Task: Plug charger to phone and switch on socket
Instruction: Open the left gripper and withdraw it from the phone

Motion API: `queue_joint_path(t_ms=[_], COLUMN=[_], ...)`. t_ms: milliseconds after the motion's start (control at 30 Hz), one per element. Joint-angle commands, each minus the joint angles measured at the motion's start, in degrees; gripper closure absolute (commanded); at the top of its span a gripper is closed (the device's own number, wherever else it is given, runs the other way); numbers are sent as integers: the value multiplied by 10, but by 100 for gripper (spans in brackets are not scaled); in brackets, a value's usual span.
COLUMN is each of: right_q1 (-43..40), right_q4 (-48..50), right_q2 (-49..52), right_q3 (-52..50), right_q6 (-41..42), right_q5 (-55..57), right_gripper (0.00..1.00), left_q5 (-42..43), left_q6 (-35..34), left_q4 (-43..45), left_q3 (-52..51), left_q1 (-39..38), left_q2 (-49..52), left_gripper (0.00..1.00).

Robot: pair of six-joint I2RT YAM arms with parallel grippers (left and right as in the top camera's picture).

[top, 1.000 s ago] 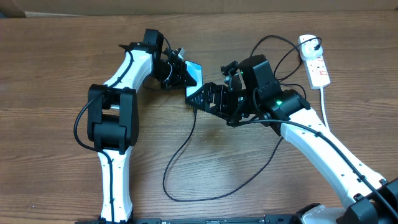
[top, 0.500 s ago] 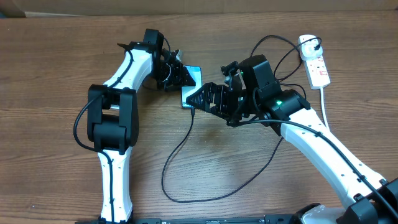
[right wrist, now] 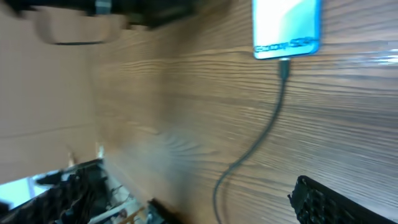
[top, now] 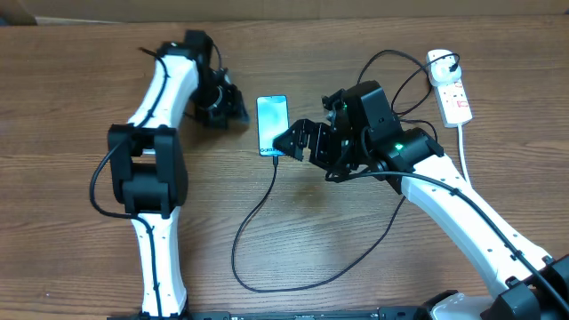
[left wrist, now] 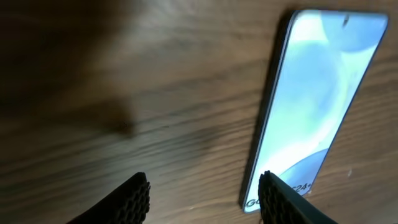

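1. The surface carries everything; the socket lies at its far right, well apart from the phone.
2. The phone lies flat in the middle, screen up.
3. The charger seems plugged at both ends: tip in the phone's near edge, plug in the socket. This part looks done.
4. The left fingers and right fingers are released, grasping nothing. Switching the socket on seems left to do.

Phone screen light blue; charger black; socket white, red markings
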Motion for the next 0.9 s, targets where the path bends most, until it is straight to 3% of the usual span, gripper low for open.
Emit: queue_joint_path(t_ms=[0,267,533,667,867], right_q1=[-2,-7,-54,-111,-259], right_q4=[-12,-202,-241,-251,-294], right_q2=[2,2,-2,-10,-11], right_q3=[12,142,212,212,270], right_q6=[-29,-47,-47,-58,-134], right_q5=[43,210,236,234,221], right_gripper=[0,0,0,0,0], left_q5=[-40,-88,-173,-204,-205], left_q6=[4,-52,-52,-55,-98], left_q4=[-38,-76,-199,-257,-243], left_q3=[67,92,90,84,-24], left_q1=[7,16,16,16,16], left_q2=[-32,-233,-401,-488,-636], left_gripper=[48,46,46,47,43])
